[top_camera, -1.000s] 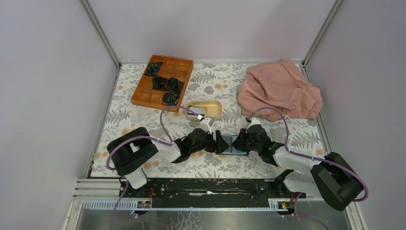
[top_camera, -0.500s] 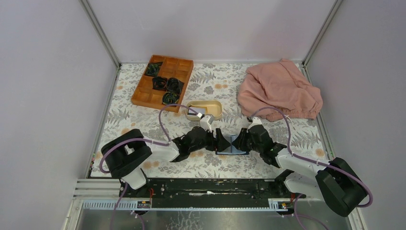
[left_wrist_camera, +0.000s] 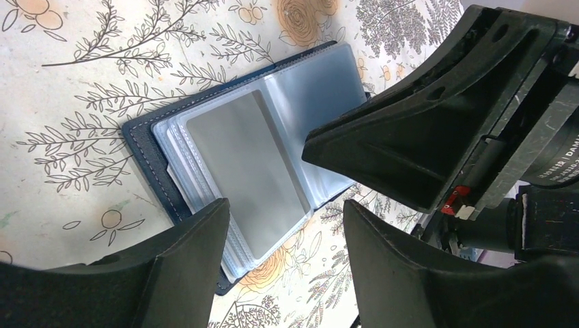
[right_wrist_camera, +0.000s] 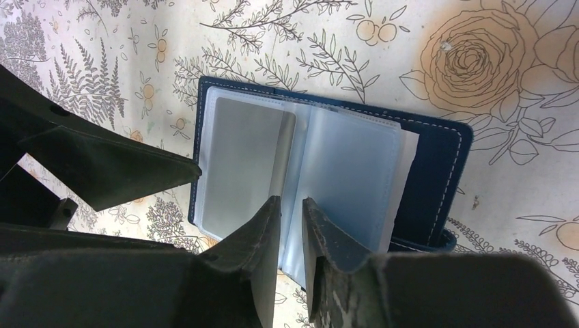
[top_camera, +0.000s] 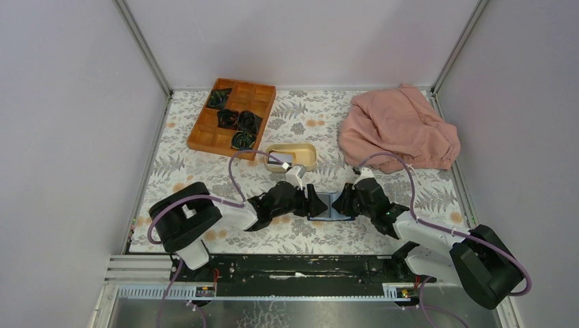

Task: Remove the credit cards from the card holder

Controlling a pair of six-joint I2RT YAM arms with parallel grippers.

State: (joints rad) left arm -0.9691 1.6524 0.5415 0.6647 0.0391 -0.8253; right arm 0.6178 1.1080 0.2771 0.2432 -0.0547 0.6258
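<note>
Top external view showed the card holder (top_camera: 330, 206) lying open on the floral tablecloth (top_camera: 205, 171) in the near half of the table, between the two arms. The left gripper (top_camera: 315, 203) was at its left edge and the right gripper (top_camera: 345, 201) at its right edge. A beige oval dish (top_camera: 292, 156) sat just behind, an orange compartment tray (top_camera: 232, 116) farther back on the left and a pink cloth (top_camera: 399, 130) at the back right. Left wrist view showed the left gripper's jaws standing well apart and holding nothing, straddling one end of the open holder. There a pale grey card (left_wrist_camera: 246, 171) sat in the top clear sleeve, and the other gripper's black finger hung over the opposite page. Right wrist view showed the right gripper's fingers drawn close, with only a narrow slit between them, over the fold of the clear sleeves; whether they pinched a sleeve could not be told. The navy cover lay flat on the cloth.
</note>
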